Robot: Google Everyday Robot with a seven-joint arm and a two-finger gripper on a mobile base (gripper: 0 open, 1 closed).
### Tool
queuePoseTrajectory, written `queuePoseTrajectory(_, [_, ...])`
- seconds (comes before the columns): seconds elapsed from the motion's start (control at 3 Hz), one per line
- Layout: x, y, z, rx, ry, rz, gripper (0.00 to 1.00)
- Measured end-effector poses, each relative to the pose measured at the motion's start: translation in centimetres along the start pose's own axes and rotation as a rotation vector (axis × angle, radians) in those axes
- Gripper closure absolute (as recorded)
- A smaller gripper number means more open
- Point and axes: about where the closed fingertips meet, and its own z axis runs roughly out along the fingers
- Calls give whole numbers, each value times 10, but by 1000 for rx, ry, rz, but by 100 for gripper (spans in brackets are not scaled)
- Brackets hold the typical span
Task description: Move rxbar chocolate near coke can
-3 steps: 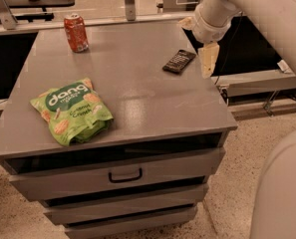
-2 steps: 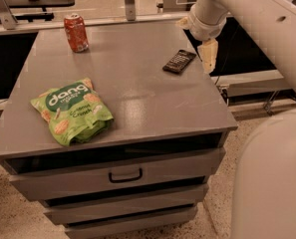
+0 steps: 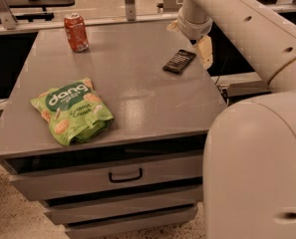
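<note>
The rxbar chocolate (image 3: 179,61) is a flat dark bar lying on the grey table top (image 3: 132,98) near its far right edge. The coke can (image 3: 75,32) stands upright at the far left corner, well apart from the bar. My gripper (image 3: 201,48) hangs from the pale arm just right of and behind the bar, close above the table's right edge. It holds nothing that I can see.
A green dang chip bag (image 3: 73,111) lies at the front left of the table. Drawers (image 3: 125,176) sit under the top. My arm's large pale body (image 3: 257,168) fills the lower right. Shelving and a rail stand behind the table.
The arm has swung in over the far right corner, and the gripper has shifted slightly toward the bar. The bar, can and bag have not moved on the table.
</note>
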Motion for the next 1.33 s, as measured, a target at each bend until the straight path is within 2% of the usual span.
queuePoseTrajectory(0.33, [-18,-9,7,-52,-31,-89,0])
queuePoseTrajectory(0.67, [-37,-12,15,-110,-77,-152,0])
queuePoseTrajectory(1.0, [-49,-11,28,-155,-115,-186,14])
queuePoseTrajectory(1.33, [-52,-13,36,-172,-133,-196,34])
